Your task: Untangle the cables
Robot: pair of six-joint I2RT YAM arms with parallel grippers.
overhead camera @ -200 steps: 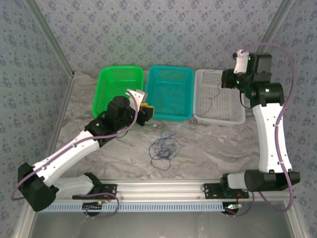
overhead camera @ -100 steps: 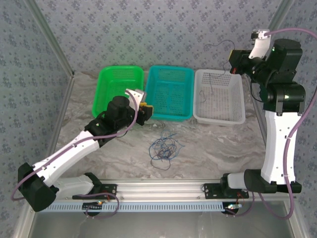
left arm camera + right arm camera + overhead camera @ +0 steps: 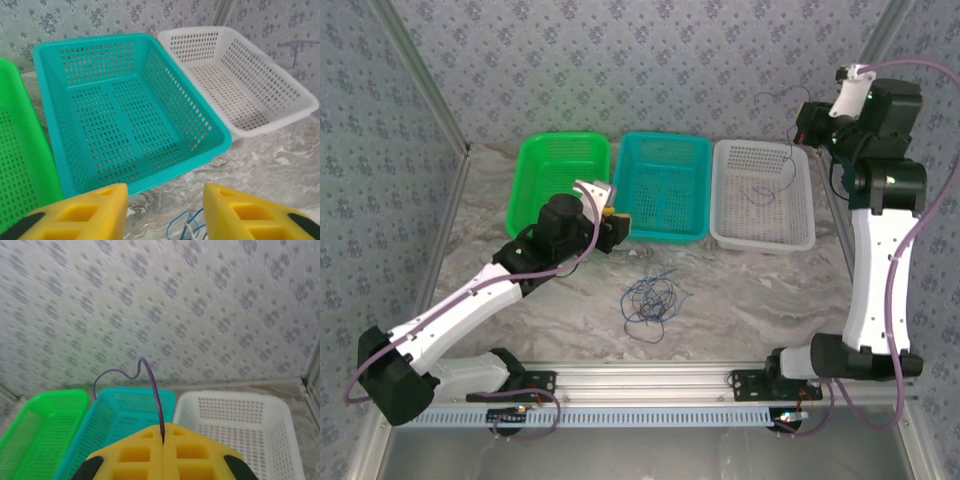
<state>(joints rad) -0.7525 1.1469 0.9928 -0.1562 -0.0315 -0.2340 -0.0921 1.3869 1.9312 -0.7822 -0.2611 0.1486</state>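
A loose tangle of thin blue, white and dark cables (image 3: pixel 648 297) lies on the marble table in front of the baskets. My left gripper (image 3: pixel 617 222) hovers by the teal basket's near rim. Its yellow fingers (image 3: pixel 85 212) stand open with nothing between them, and the tangle's blue loops (image 3: pixel 186 226) lie just below. My right gripper (image 3: pixel 803 125) is raised high at the back right, shut on one thin dark purple cable (image 3: pixel 789 165) that dangles into the white basket. From the right wrist, that cable (image 3: pixel 157 390) curls up out of the shut gripper (image 3: pixel 163 434).
Three perforated baskets stand in a row at the back: green (image 3: pixel 560 180), teal (image 3: pixel 665 185) and white (image 3: pixel 800 215). Patterned walls and metal posts close in the table. A rail with both arm bases runs along the near edge.
My right arm has swung up and back, lifting the dark cable until most of it hangs above the white basket. The left jaws have widened a little; the tangle has not moved.
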